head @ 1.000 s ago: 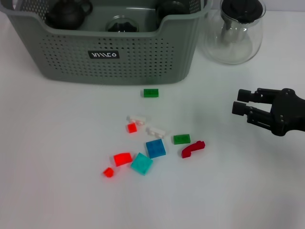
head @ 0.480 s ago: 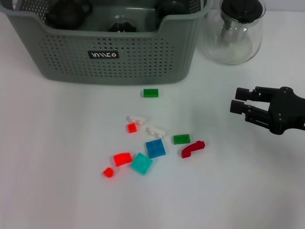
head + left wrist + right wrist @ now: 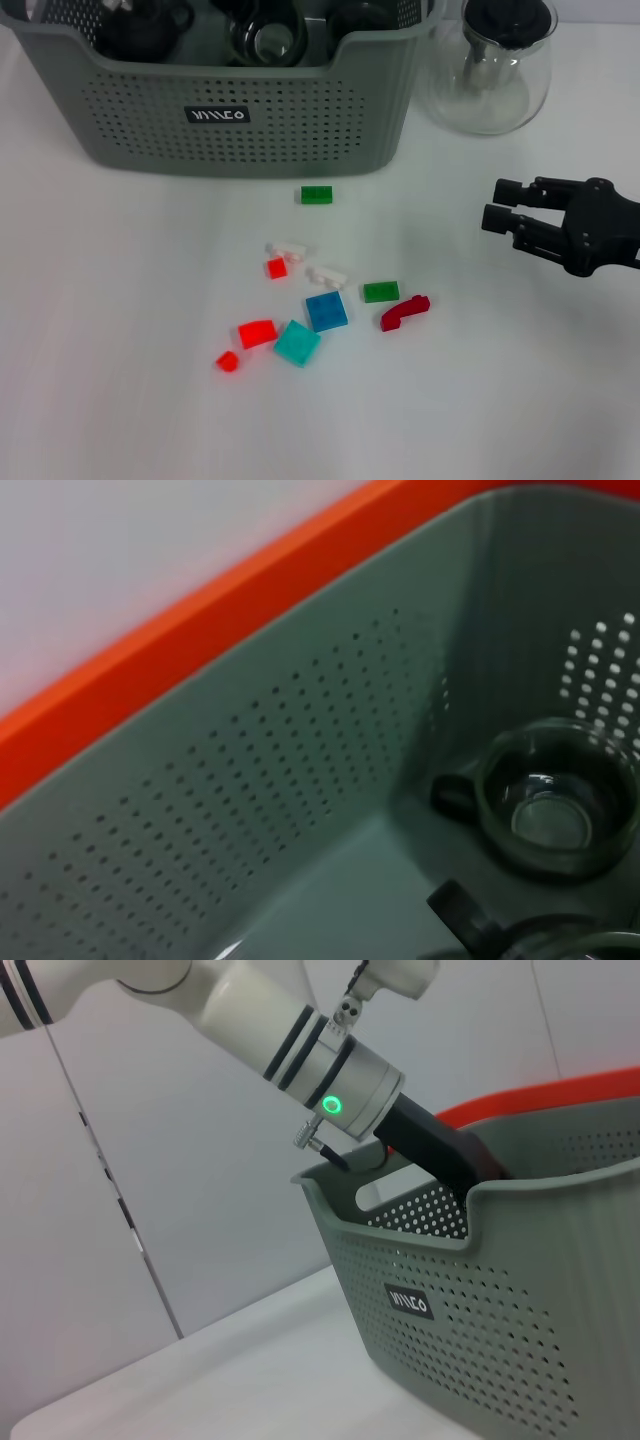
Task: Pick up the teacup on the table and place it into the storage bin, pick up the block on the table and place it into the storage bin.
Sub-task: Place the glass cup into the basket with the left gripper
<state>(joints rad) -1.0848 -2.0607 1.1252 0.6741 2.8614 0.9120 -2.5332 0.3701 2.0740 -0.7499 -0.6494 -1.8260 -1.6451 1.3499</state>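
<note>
Small blocks [image 3: 326,311] scatter a plain white bench [image 3: 120,330] before pale wall panels; teacups [image 3: 555,805] sit inside the storage bin [image 3: 230,110], label [image 3: 219,115] visible. Right claw [image 3: 498,207] hovers open; left claw's state unclear.

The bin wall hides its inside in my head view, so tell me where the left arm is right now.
Observer: In the right wrist view the left arm reaches down over the rim into the storage bin; its fingers are hidden.
Operator: Report what lies under it. I see only the right gripper, open, right of the blocks.
Observer: The left wrist view shows a dark glass teacup upright on the bin floor.
Operator: State whether it's alone.
Observer: No; a second dark handle shows at that view's edge.
</note>
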